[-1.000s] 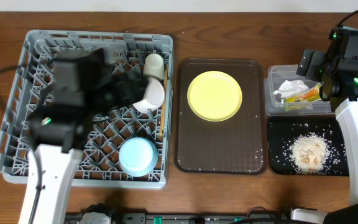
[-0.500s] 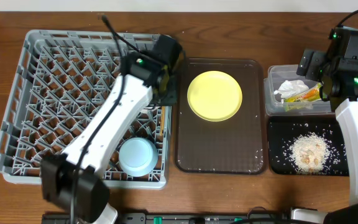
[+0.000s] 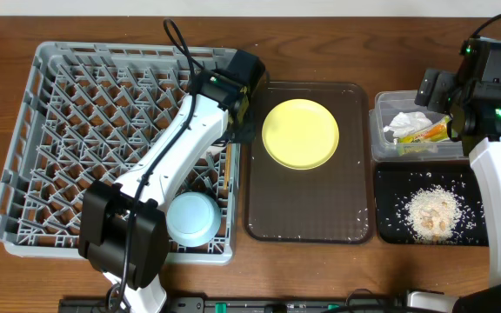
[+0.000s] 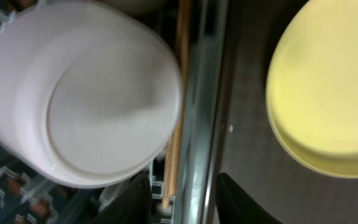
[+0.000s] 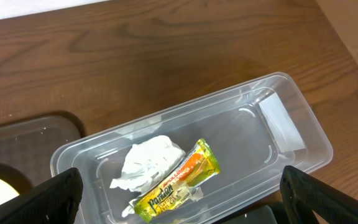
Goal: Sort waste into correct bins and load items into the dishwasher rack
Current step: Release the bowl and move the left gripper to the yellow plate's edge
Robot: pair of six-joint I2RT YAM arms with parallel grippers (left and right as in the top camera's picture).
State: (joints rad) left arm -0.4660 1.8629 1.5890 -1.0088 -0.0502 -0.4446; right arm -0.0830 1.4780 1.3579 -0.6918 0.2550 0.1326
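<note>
Nearest the robot: a round light blue bowl (image 3: pixel 190 217) sits in the front of the large grey pegged plastic dishwasher rack (image 3: pixel 24 148). Level with it on the right, a shallow black rectangular tray (image 3: pixel 390 187) holds the pale rice-like crumbs (image 3: pixel 430 213).

Mid-table: the round yellow plate (image 3: pixel 300 133) lies flat on the brown serving tray (image 3: pixel 307 209). It is the one item not yet racked. The left gripper (image 4: pixel 182 186) hangs over the rack's right rim, jaws part-way apart and clamping nothing that shows. Between them lie the rim and the ends of the thin wooden chopsticks (image 4: pixel 180 74), with an upturned white cup (image 4: pixel 86 93) just beside.

Far right: the right gripper (image 5: pixel 182 177) is spread wide and empty above the clear plastic rectangular tub (image 5: pixel 278 124). The tub holds the crumpled white tissue (image 5: pixel 148 163) and the green-and-orange snack wrapper (image 5: pixel 179 180).

Step in hand, as I read it: crossing to the plate.
- Rise clear of the rim first, so the chopsticks are not dragged.
- The plate lies flat, so come in tilted at its raised left edge, one finger over and one slipped under.
- Grip firmly; it looks thin and smooth.
- Stand it on edge between free pegs, away from the cup and bowl.

Against a second ago: the left arm was bunched over the rack's middle, with two cups plain in the overhead view. Now it stretches diagonally to the far right rim and covers them. Plate, bowl, waste and right arm are unchanged.
</note>
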